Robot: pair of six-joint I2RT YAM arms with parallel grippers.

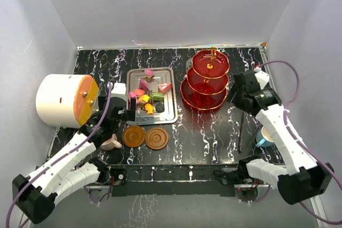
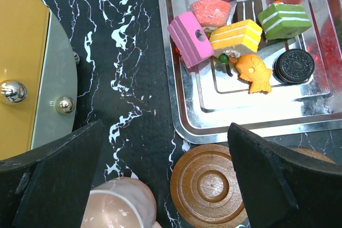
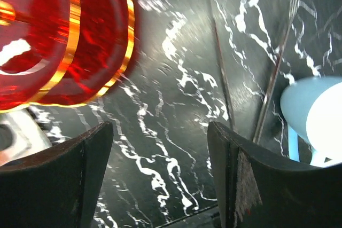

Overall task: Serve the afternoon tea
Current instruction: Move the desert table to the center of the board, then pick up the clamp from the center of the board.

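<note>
Several colourful sweets (image 1: 148,97) lie on a silver tray; the left wrist view shows them close up (image 2: 236,34). The red three-tier stand (image 1: 206,81) with gold stem stands at the back right, and it also shows in the right wrist view (image 3: 64,41). Two brown saucers (image 1: 133,136) (image 1: 156,139) lie side by side near the front. The pink cup (image 1: 111,142) lies left of them. The blue cup (image 1: 263,137) sits at the right edge. My left gripper (image 2: 165,148) is open and empty above the pink cup (image 2: 120,206) and one saucer (image 2: 208,188). My right gripper (image 3: 160,142) is open and empty between the stand and the blue cup (image 3: 312,121).
The flat silver tray (image 1: 170,116) holds the sweets at the centre-left. A big white drum with an orange face (image 1: 67,100) lies at the far left, close to my left arm. A pair of thin metal tongs (image 1: 243,126) lies near the blue cup. White walls enclose the black marbled table.
</note>
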